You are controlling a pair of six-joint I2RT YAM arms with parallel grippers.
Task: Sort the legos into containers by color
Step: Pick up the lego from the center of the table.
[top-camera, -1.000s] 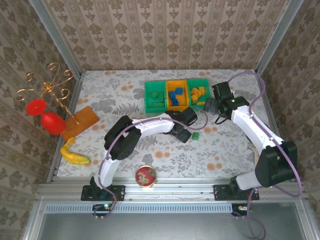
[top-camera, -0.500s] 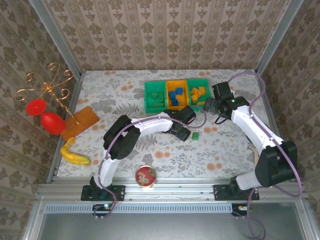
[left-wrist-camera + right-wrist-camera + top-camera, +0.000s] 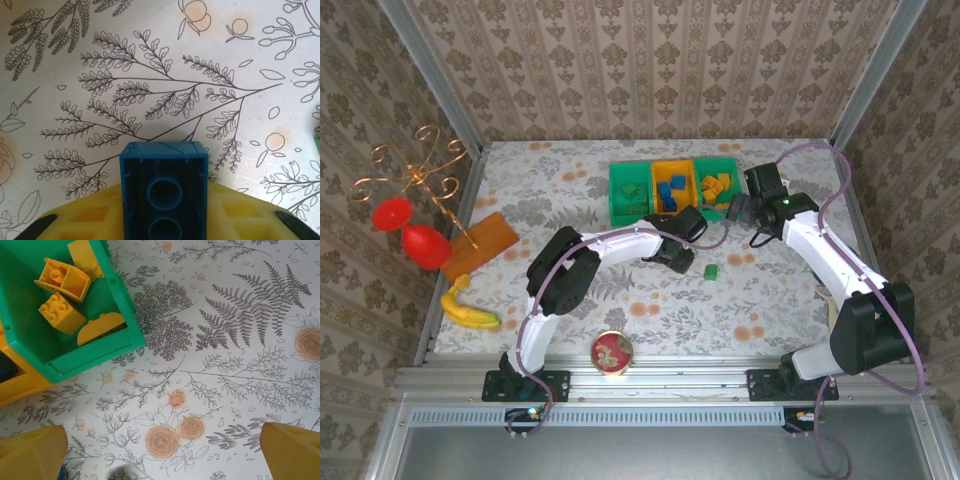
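My left gripper (image 3: 163, 222) is shut on a blue lego (image 3: 163, 187), held between the yellow pads (image 3: 75, 215) above the patterned table. From above, the left gripper (image 3: 677, 251) sits just left of a loose green lego (image 3: 711, 271). The containers stand in a row at the back: a green bin (image 3: 632, 194) with green legos, an orange bin (image 3: 672, 190) with blue legos, and a green bin (image 3: 718, 186) with yellow legos (image 3: 61, 311). My right gripper (image 3: 739, 209) hangs open by the right bin's near corner (image 3: 95, 352), with nothing between its fingertips (image 3: 31, 452).
A round red-rimmed tin (image 3: 612, 352) stands near the front edge. At the left are a banana (image 3: 470, 312), a flat orange sheet (image 3: 480, 243) and a gold stand with red balls (image 3: 408, 232). Metal frame rails and patterned walls bound the table.
The left jaws have closed on the blue lego, and the gripper has shifted slightly left and back, away from the green lego. The right arm has held still.
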